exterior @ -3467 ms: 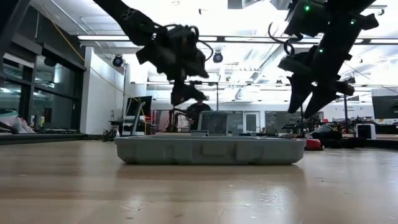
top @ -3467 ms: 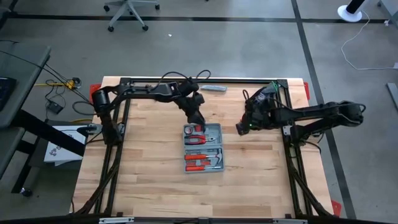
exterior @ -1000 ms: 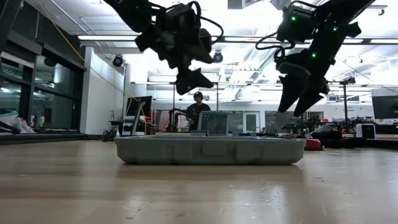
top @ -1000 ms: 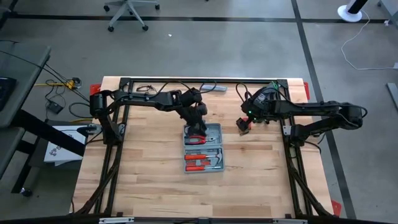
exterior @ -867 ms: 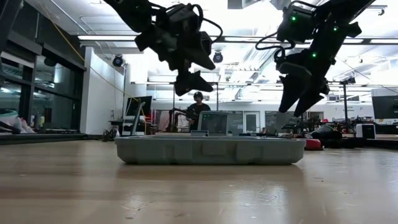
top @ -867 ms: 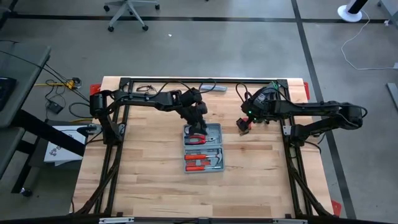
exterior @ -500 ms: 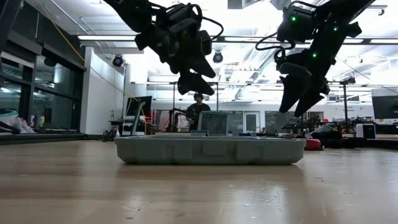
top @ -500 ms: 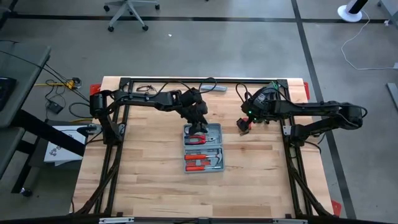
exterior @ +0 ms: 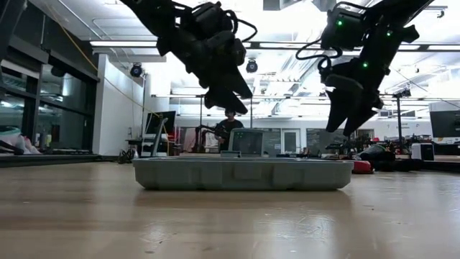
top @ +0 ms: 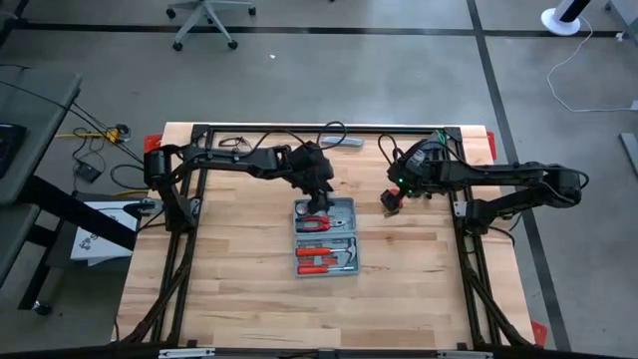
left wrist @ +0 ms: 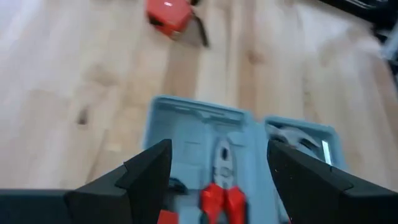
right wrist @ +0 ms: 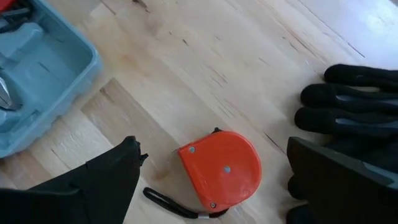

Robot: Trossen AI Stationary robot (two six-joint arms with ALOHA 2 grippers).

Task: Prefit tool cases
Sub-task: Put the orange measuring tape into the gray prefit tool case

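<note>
Two grippers hung open and empty: we kept the left gripper (top: 317, 196) over the case (top: 326, 236) (open flat mid-table, tools showing). We poised the right gripper (right wrist: 214, 163) above the orange tape measure (right wrist: 221, 169), probably its next pick.

My overhead cam looks straight down, whole table (top: 239, 289) in frame, floor around it. Low cam sits at tabletop height, faces level across wood into room behind; tool case (exterior: 243, 174) near, side-on. Left wrist cam looks down past own fingers (left wrist: 146, 177) onto open case (left wrist: 242, 149), close. Right wrist cam looks down, close, on orange tape measure (right wrist: 222, 168) and black gloves (right wrist: 351, 106). Case corner shared by both wrist cams; tape measure too.
</note>
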